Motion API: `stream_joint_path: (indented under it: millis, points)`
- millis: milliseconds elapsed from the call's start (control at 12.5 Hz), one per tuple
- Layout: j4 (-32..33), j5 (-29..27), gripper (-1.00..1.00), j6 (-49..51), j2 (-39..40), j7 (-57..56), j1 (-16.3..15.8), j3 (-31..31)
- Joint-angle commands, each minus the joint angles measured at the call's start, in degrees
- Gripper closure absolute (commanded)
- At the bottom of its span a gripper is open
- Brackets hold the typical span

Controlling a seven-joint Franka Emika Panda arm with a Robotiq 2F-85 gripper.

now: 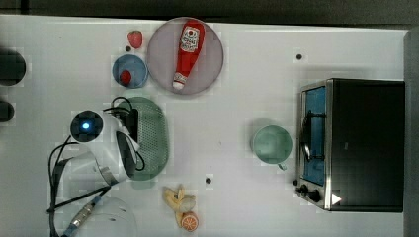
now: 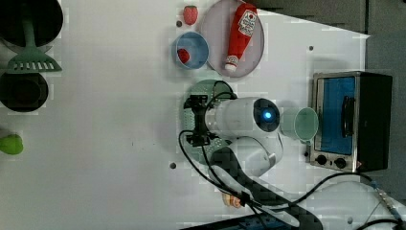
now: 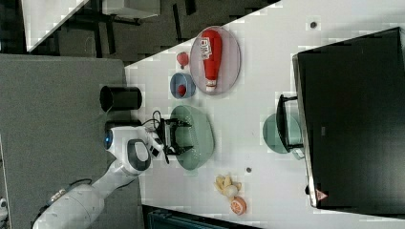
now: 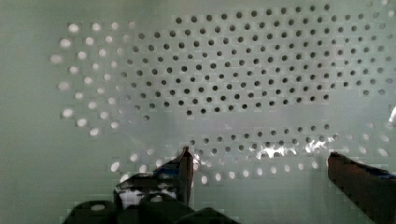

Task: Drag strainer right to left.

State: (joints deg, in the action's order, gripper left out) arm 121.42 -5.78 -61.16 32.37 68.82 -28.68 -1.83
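White table, oven, strainer, our gripper.

We see the oven (image 1: 363,143) at one table (image 1: 237,207) edge; the strainer (image 1: 154,138) lies mid-table, and our gripper (image 3: 177,137) hangs spread wide over its bowl, likely to hook and drag it.

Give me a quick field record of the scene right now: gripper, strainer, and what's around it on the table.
gripper: open, over the strainer's bowl, holding nothing
strainer: pale sage-green oval plastic colander, on the white table
cup: round mint-green cup, apart from the strainer, beside the toaster oven
plate: round grey plate with a red ketchup bottle lying on it
bowl: small blue bowl, just off the strainer's end
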Motion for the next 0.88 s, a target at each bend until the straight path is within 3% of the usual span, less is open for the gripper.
stream_joint_path:
  millis: [80, 880]
  points:
    - [-4.5, -0.9, -1.00, 0.7, 1.7, 6.1, -3.8, -1.7]
    - [-12.5, -3.1, -1.00, 2.7, 6.4, 10.7, -8.2, -1.7]
